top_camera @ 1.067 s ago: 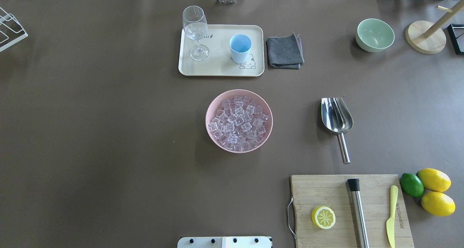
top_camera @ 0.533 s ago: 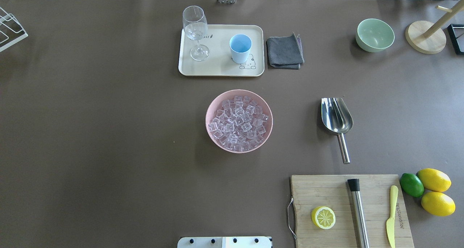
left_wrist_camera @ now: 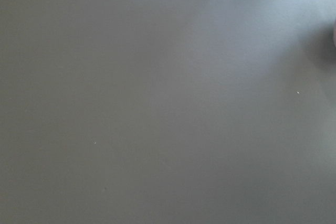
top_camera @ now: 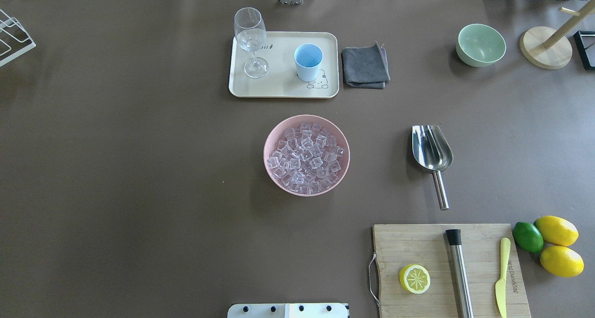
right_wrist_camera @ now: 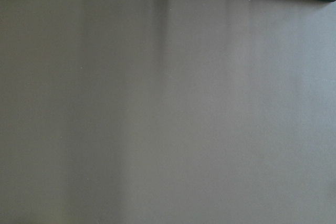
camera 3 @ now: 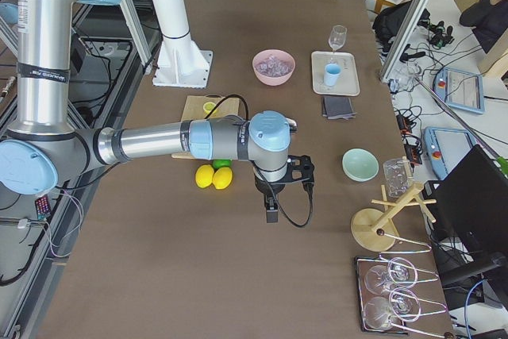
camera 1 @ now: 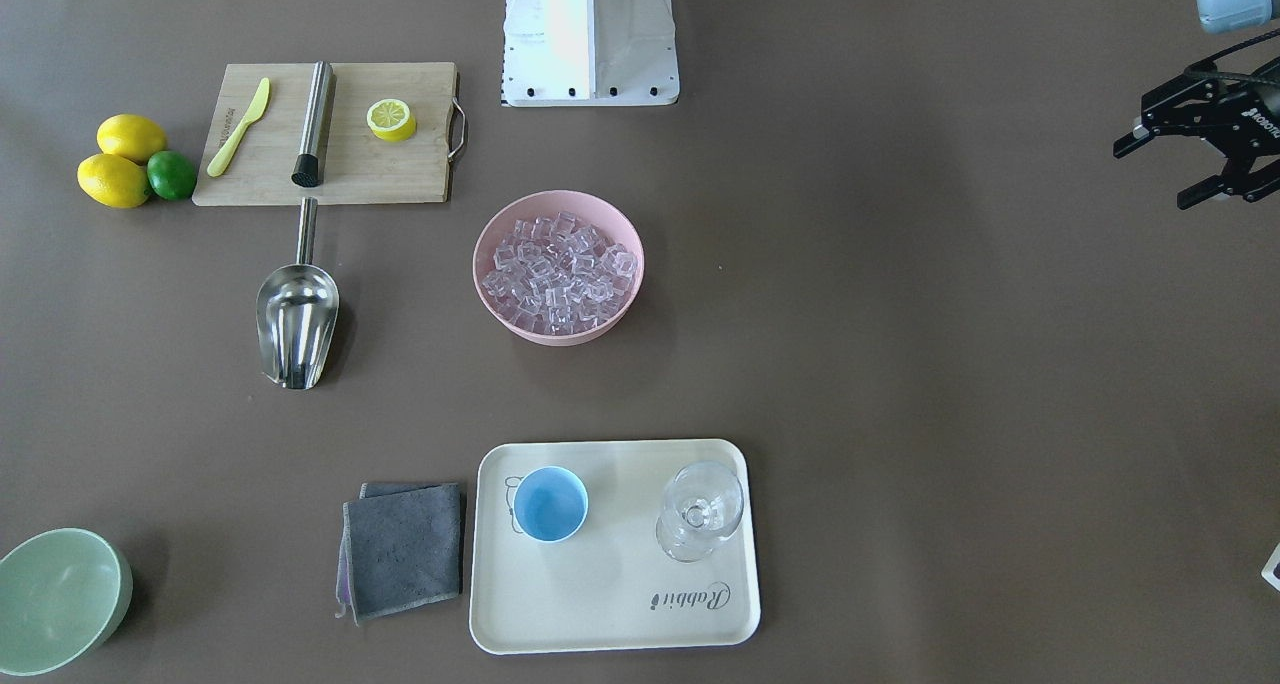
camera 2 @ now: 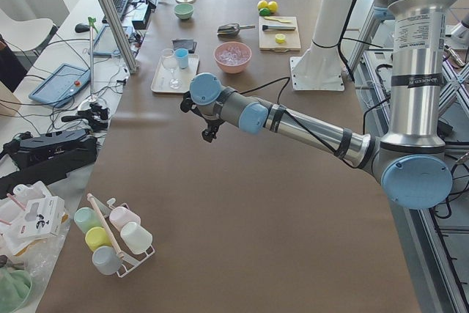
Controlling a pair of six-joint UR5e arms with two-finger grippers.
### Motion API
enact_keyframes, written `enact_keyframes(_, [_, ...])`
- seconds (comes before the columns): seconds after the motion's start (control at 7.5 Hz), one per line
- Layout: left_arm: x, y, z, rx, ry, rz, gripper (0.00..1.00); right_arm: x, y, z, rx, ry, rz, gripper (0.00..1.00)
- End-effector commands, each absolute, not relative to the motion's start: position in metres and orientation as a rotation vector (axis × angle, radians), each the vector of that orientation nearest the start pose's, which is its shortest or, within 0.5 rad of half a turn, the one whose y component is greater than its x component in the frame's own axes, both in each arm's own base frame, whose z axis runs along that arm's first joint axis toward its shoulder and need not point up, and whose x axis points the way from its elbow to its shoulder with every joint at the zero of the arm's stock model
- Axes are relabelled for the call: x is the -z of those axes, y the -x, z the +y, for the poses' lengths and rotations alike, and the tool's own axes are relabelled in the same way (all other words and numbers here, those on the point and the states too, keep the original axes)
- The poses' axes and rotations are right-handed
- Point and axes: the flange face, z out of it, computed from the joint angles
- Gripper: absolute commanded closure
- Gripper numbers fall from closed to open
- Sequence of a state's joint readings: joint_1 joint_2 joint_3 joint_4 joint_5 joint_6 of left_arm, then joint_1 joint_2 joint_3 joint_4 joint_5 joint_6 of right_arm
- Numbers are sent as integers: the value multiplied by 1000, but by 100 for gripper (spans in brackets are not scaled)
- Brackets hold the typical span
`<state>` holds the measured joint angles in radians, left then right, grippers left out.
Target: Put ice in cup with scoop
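Note:
The ice is a heap of clear cubes in a pink bowl at the table's middle. The light-blue cup stands upright on a cream tray beyond the bowl. The steel scoop lies flat on the table right of the bowl, handle toward me. My left gripper is open and empty, far out to the left of all these. My right gripper shows only in the exterior right view, beyond the lemons; it is open.
A wine glass shares the tray. A grey cloth and a green bowl lie to its right. A cutting board holds a lemon half, a steel cylinder and a yellow knife.

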<state>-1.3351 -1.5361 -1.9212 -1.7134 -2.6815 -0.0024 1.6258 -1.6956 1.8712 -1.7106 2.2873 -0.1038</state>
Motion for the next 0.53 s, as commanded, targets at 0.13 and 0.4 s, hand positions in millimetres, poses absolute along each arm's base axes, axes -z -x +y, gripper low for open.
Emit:
enact_keyframes(0.13, [-432, -160, -444, -813, -570, 1094, 1, -511, 5, -445, 172, -110, -730, 1])
enact_keyframes(0.4, [-389, -217, -456, -923, -682, 1067, 1, -465, 79, -449, 156, -64, -763, 1])
